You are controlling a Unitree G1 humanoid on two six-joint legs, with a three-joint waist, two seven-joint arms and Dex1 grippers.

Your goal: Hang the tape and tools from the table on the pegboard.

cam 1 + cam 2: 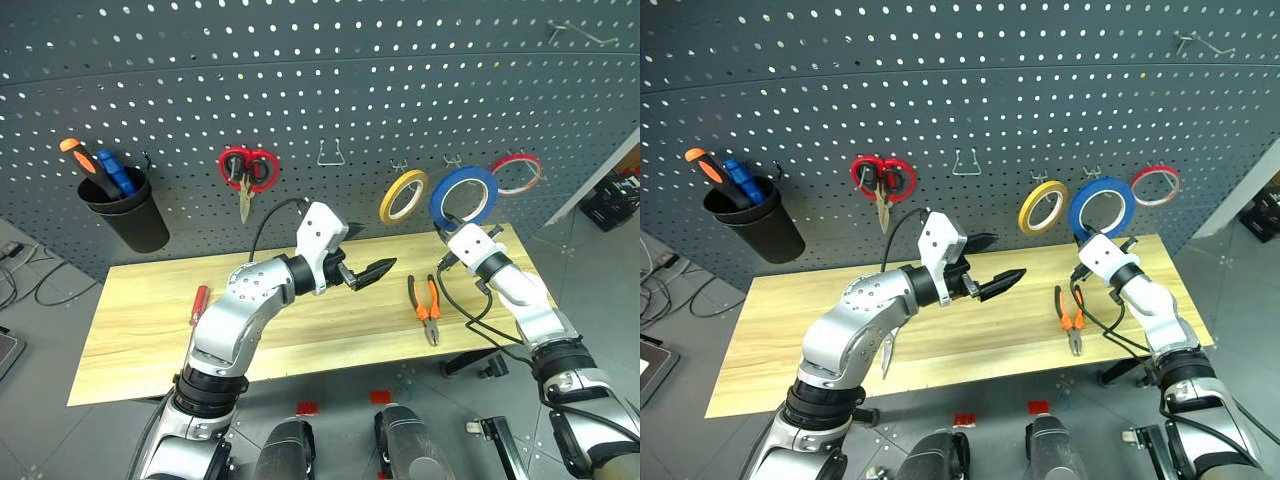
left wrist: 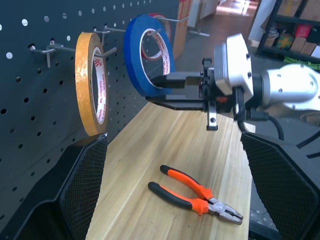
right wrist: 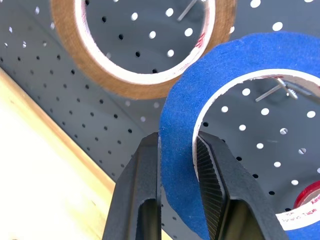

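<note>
- Fingers point(image 3: 150, 200) of the right gripper point(image 1: 447, 243) pinch the lower rim of the tape point(image 1: 463, 196), one inside the ring and one outside, holding it up against the pegboard point(image 1: 320, 80); the left gripper point(image 1: 372, 270) hangs over the table point(image 1: 150, 310) with its fingers spread wide and nothing between them.
- Pegboard: a black cup point(image 1: 128, 208) with orange and blue screwdrivers, red scissors point(image 1: 246, 172), a yellow roll point(image 1: 402, 195) and a red roll point(image 1: 516, 172) hang on it.
- Tape: it sits between the yellow and red rolls, beside a metal hook point(image 3: 274, 91); whether it rests on the hook cannot be told.
- Pliers point(image 1: 425, 306) lie flat on the table below the tape.
- Small red screwdriver point(image 1: 199, 303) lies on the table near its left end.
</note>
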